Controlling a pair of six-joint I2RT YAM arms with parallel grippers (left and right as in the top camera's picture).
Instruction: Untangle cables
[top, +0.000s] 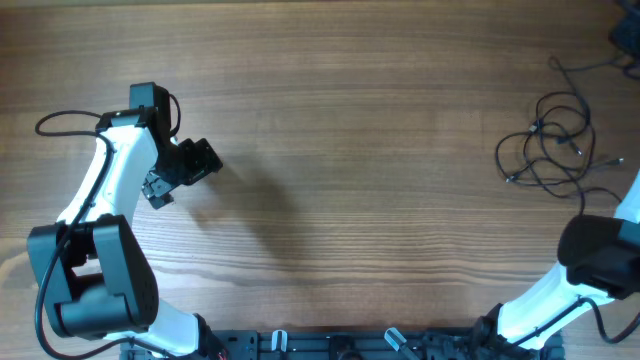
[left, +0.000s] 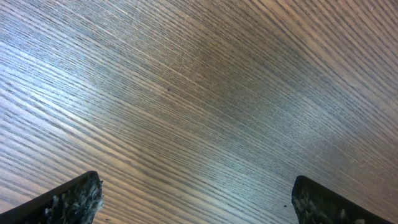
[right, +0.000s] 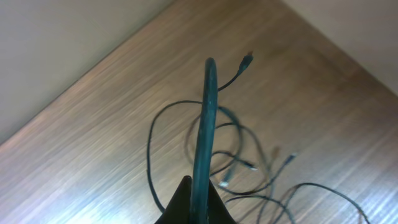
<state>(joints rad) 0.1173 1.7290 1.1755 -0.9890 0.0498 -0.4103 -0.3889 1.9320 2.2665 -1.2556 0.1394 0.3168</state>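
wood table (top: 350, 150), loosely looped cables (top: 555, 145)

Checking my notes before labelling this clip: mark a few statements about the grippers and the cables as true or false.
1. The left gripper is open over bare table. True.
2. The cables lie mid-table. False: they are bunched far over on the right arm's side, near the table's edge.
3. The right gripper is open. False: it is shut, with one strand rising from its tip.
4. Plug ends show on the cables. True.
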